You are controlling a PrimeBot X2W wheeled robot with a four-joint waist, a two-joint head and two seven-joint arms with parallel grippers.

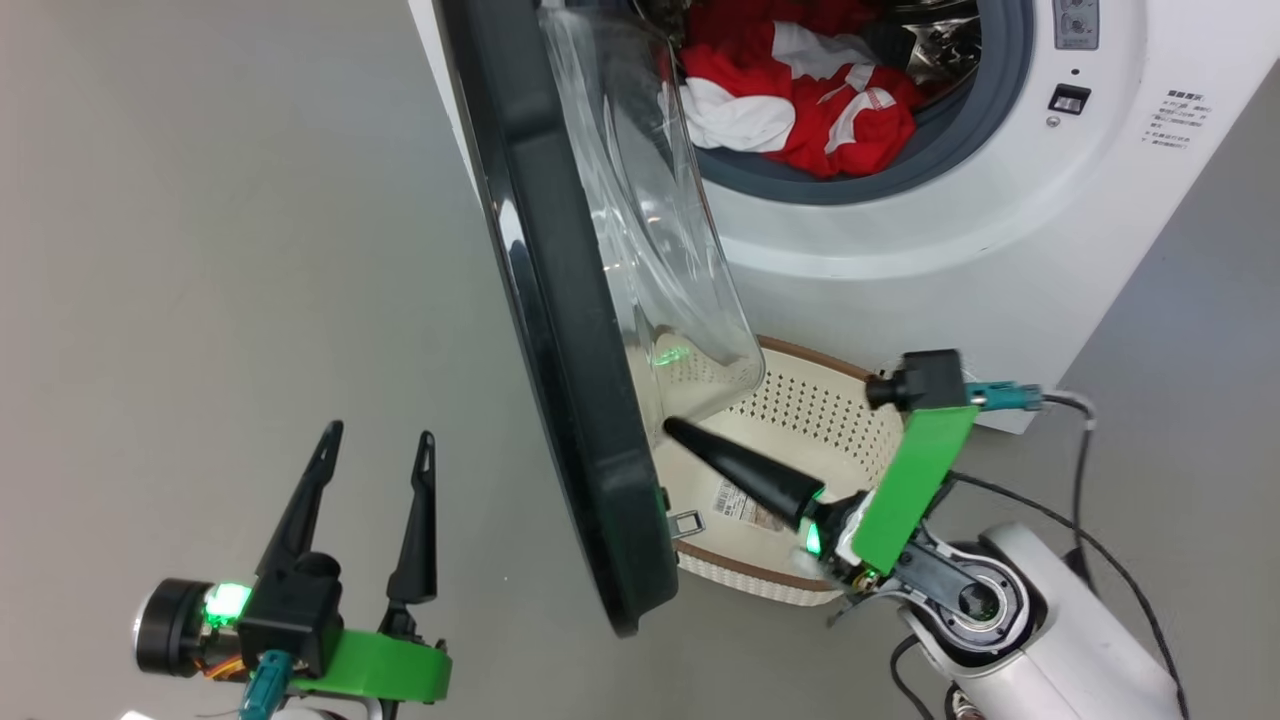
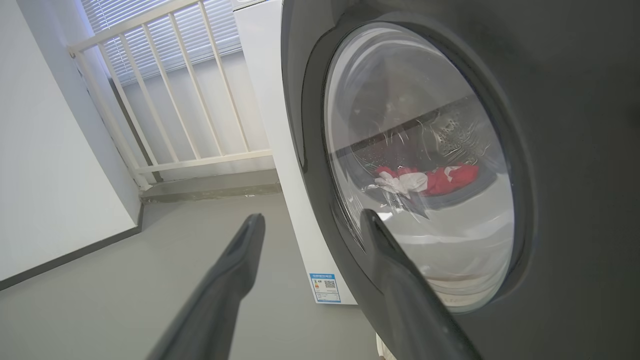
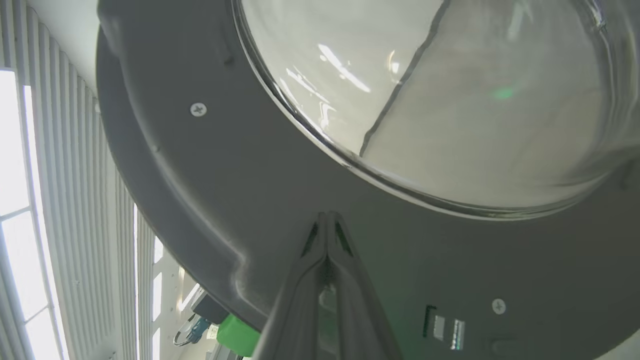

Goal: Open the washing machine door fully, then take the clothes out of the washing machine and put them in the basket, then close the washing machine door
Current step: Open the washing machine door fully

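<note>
The washing machine door (image 1: 560, 330) stands partly open, its black rim edge-on and its glass bowl bulging toward the washing machine (image 1: 1010, 210). Red and white clothes (image 1: 800, 90) lie in the drum mouth, and they show through the door glass (image 2: 425, 180). The cream basket (image 1: 800, 420) sits on the floor below the drum, behind the door. My right gripper (image 1: 672, 427) is shut with nothing in it, its tip against the door's inner face (image 3: 280, 200) above the basket. My left gripper (image 1: 378, 440) is open on the door's outer side, apart from it, with one finger (image 2: 395, 270) in front of the rim.
Grey floor (image 1: 200, 200) spreads to the left of the door. A white railing (image 2: 165, 90) and a white wall (image 2: 45, 165) stand beyond the machine. My right arm's cable (image 1: 1090, 540) trails over the floor beside the machine's corner.
</note>
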